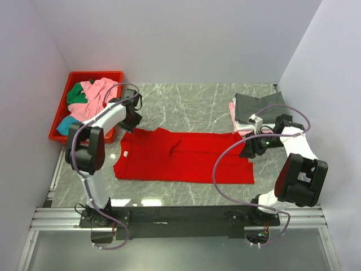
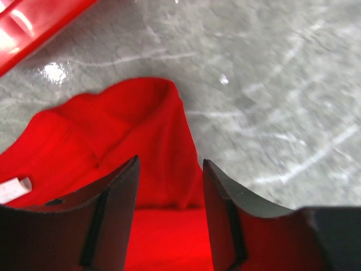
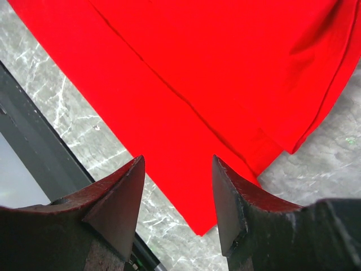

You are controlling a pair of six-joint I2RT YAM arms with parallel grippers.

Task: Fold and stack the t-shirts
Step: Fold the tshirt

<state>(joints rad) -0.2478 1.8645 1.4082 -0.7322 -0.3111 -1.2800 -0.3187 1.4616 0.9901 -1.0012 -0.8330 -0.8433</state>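
Observation:
A large bright red t-shirt (image 1: 183,155) lies flat and folded lengthwise across the marble table. My left gripper (image 1: 133,119) is open above its far left corner; the left wrist view shows the red cloth (image 2: 130,135) between the open jaws. My right gripper (image 1: 248,149) is open over the shirt's right end; the right wrist view shows the red hem corner (image 3: 197,186) below the jaws. A folded stack at the back right has a dark grey t-shirt (image 1: 258,107) on top of pink (image 1: 232,110) and white ones. Pink (image 1: 96,93), green (image 1: 76,95) and teal (image 1: 66,125) tees lie in the bin.
A rigid red plastic bin (image 1: 73,79) stands at the back left; its edge shows in the left wrist view (image 2: 34,25). White walls enclose the table. A black metal rail (image 1: 180,214) runs along the near edge, also seen in the right wrist view (image 3: 34,141).

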